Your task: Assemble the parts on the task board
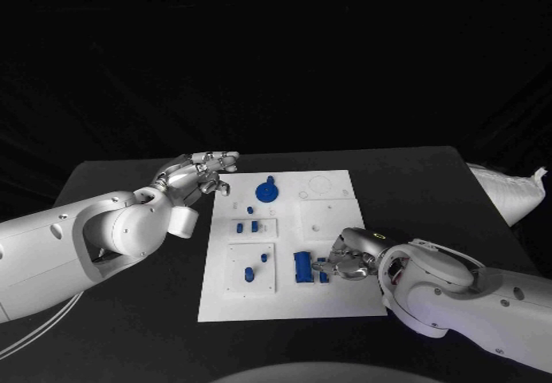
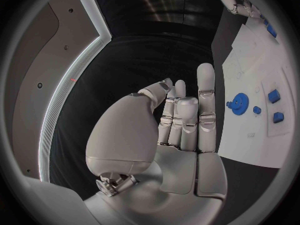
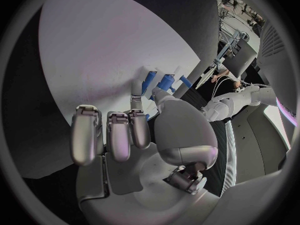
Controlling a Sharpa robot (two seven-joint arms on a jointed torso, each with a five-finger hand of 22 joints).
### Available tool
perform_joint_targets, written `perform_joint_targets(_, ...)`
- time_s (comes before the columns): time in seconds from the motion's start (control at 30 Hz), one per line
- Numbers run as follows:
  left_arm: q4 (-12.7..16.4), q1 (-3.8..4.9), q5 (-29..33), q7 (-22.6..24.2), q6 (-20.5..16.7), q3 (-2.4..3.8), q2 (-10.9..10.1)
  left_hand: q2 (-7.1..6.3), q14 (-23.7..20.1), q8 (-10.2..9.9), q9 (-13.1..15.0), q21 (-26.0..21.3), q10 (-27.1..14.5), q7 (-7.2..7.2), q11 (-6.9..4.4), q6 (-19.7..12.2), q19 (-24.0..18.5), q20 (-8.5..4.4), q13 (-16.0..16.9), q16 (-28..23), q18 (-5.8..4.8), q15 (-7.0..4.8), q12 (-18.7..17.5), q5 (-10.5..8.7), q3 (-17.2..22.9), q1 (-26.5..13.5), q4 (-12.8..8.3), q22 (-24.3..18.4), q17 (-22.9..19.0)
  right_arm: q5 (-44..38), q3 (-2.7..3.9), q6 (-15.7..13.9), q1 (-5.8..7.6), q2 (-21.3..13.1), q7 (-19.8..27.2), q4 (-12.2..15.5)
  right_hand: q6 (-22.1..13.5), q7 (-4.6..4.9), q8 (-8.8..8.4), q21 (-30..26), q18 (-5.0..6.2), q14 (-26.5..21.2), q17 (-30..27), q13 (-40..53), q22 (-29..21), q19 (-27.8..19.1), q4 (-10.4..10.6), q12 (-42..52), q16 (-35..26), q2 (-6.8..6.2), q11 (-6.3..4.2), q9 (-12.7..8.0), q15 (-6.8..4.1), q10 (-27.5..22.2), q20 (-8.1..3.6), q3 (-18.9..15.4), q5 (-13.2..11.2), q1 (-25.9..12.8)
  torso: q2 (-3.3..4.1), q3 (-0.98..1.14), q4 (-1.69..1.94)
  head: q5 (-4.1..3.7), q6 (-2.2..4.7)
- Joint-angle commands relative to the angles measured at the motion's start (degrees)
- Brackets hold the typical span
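The left hand (image 1: pixel 203 172) hovered over the black desk (image 1: pixel 127 179) just beside the far left corner of the task board (image 1: pixel 345 299), its fingers apart and holding nothing; the left wrist view showed the same hand (image 2: pixel 181 120) with fingers straight and side by side, nothing in the palm.

The task board lay in the middle of the desk, its long sides running away from the robot. Near its far end lay a round blue gear (image 1: pixel 266 191), which also showed in the left wrist view (image 2: pixel 239 105). Nearer, in a raised narrow oblong panel, stood a row of small blue pieces (image 1: pixel 249 227), with one more small piece (image 1: pixel 250 211) just beyond them. In the panel nearest the robot on the left lay an oblong blue piece (image 1: pixel 249 274) and a smaller one (image 1: pixel 263 258) close by.

Right of that panel stood a taller blue block (image 1: pixel 302 266). The right hand (image 1: pixel 348 263) rested at the board's near right part, its fingertips at a small blue part (image 1: pixel 323 277) just beside the block. Whether the part was pinched could not be told. In the right wrist view the right hand (image 3: pixel 134 135) had its fingers over the white board, with blue pieces (image 3: pixel 164 82) just past the fingertips.

A white bag (image 1: pixel 506 191) lay at the desk's far right edge.
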Motion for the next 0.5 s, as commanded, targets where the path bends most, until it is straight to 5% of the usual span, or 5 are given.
perform_joint_targets(0.03,0.12,0.03,-0.17,0.12,1.11,0.04,0.03,0.44,-0.44,0.25,0.03,-0.21,-0.43,-0.03,-0.09,-0.40,-0.27,0.05,-0.09,-0.21,1.05,0.07,0.22,0.23,-0.09,0.09,-0.19,-0.09,-0.05,-1.17,-0.02,0.21,-0.09,-0.02,0.06,0.22,-0.39,-0.15,0.55,0.39,-1.03,5.40,11.28,10.61,0.08,1.33,1.89,0.23,0.19,-0.04,-0.46,0.30,-0.39,3.95,-0.43,-2.51,-2.39,-1.12,-0.02,0.01,-0.02,-0.01,0.04)
perform_joint_targets(0.37,0.09,0.02,-0.17,0.12,1.15,0.03,0.01,0.44,-0.44,0.25,0.03,-0.21,-0.43,-0.03,-0.09,-0.40,-0.27,0.05,-0.09,-0.21,1.05,0.07,0.22,0.23,-0.09,0.09,-0.19,-0.09,-0.05,-2.05,0.04,-1.63,-0.09,-0.91,0.37,0.59,-0.75,-0.08,0.96,0.32,-1.02,5.39,11.19,10.61,0.06,1.29,2.47,0.00,0.12,0.34,-0.42,0.72,-0.39,3.92,-0.39,-7.02,-5.48,-2.62,-0.04,0.06,-0.07,0.01,0.19)
perform_joint_targets(0.5,0.00,0.02,-0.17,0.15,1.13,0.03,0.01,0.44,-0.44,0.25,0.03,-0.21,-0.43,-0.03,-0.09,-0.40,-0.27,0.05,-0.09,-0.21,1.05,0.07,0.22,0.23,-0.09,0.09,-0.19,-0.09,-0.05,0.30,0.15,-6.37,-0.09,-1.94,2.03,0.93,-2.50,0.53,0.15,-0.88,-0.69,5.10,9.84,8.99,-1.64,0.64,2.34,-3.19,-0.73,0.10,0.05,0.48,-0.11,2.96,-0.24,-8.76,-4.40,-1.61,-0.10,0.06,-0.17,0.04,0.45)
